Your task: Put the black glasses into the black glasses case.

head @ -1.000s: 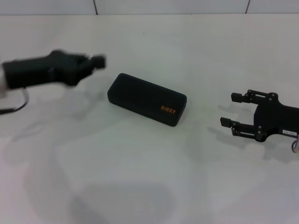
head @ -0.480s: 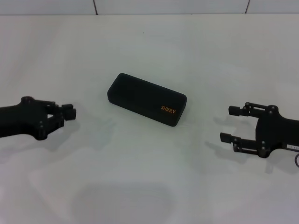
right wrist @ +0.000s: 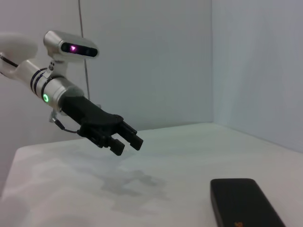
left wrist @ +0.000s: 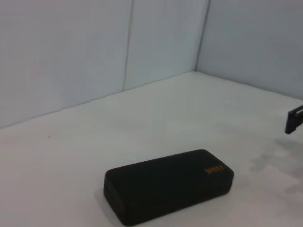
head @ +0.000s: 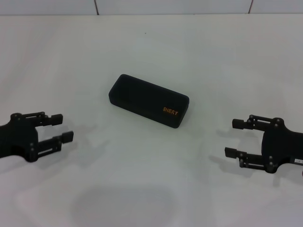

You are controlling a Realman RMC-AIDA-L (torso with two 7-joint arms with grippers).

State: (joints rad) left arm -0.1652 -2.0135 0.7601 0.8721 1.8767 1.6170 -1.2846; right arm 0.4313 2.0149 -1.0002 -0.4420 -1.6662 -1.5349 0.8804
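Observation:
The black glasses case (head: pixel 149 100) lies shut in the middle of the white table, its orange lettering facing the near right. The black glasses are hidden from view. My left gripper (head: pixel 63 127) hovers low at the near left of the case, open and empty, well apart from it. My right gripper (head: pixel 232 138) stands at the near right, also open and empty. The left wrist view shows the case (left wrist: pixel 168 185) close by, and a fingertip of the right gripper (left wrist: pixel 294 120) at the picture's edge. The right wrist view shows the left gripper (right wrist: pixel 128 144) and one end of the case (right wrist: pixel 246 203).
The white table (head: pixel 151 189) is bordered by a pale wall at the back (head: pixel 151 5). Side walls close in around the table in both wrist views.
My left arm has swung from beside the case's far-left end back to the near left, and its fingers now stand open. My right gripper has drifted slightly nearer. The case has not moved.

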